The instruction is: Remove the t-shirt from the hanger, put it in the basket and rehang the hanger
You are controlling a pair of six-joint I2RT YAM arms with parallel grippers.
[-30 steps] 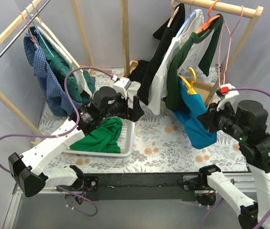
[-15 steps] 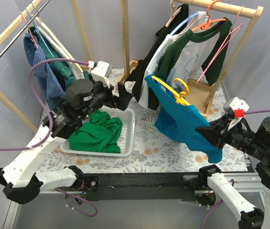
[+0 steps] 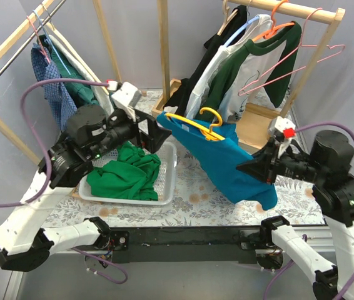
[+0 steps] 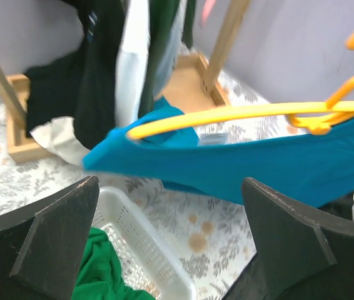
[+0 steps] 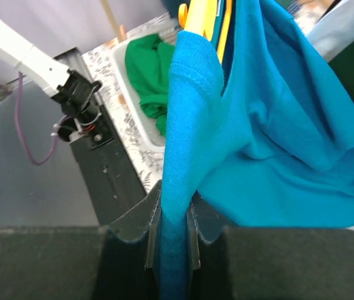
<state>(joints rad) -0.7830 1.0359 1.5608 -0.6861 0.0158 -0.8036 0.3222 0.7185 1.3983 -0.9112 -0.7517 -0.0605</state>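
1. Right fingers [image 3: 244,167], lower right of the frame, are clamped on a fold of the blue shirt [image 3: 227,159].
2. Shirt's stretched across mid-frame above the tabletop [image 3: 196,187], still on its yellow hanger [image 3: 189,120].
3. Left fingers [image 3: 155,130] are spread wide, gripping nothing, near the hanger's left end, above the basket [image 3: 167,181] holding a green garment [image 3: 127,175].
4. Clothes rack [image 3: 302,12] sits behind, upper right.

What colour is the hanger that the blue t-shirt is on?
Yellow: the hanger in the t-shirt shows best in the left wrist view.
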